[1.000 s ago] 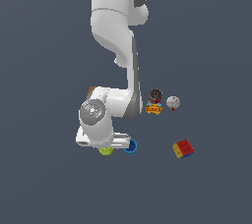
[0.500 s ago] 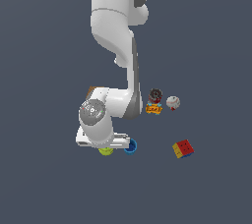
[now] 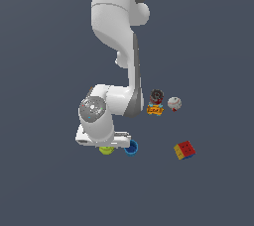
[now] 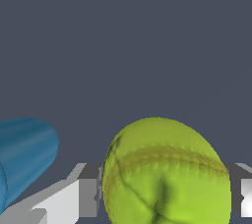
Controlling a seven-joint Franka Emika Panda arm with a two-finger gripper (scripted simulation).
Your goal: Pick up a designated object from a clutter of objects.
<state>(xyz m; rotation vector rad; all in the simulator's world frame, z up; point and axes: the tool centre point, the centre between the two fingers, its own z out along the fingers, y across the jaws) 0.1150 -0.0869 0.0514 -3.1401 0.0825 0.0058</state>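
Note:
The yellow-green tennis ball [image 3: 105, 150] is held just off the dark floor, mostly hidden under the arm's hand in the exterior view. In the wrist view the ball [image 4: 165, 169] fills the gap between the two fingers [image 4: 88, 196], and both touch its sides. My gripper [image 3: 107, 145] points straight down and is shut on the ball. The blue cup [image 3: 131, 147] lies on its side just to the exterior view's right of the ball, close to one finger; it also shows in the wrist view [image 4: 24, 154].
A multicoloured puzzle cube [image 3: 184, 150] sits further to the exterior view's right. Behind it are a white baseball [image 3: 174, 103], a red-orange can [image 3: 157, 95] and a small yellow piece [image 3: 155, 111]. The arm hides the ground behind the hand.

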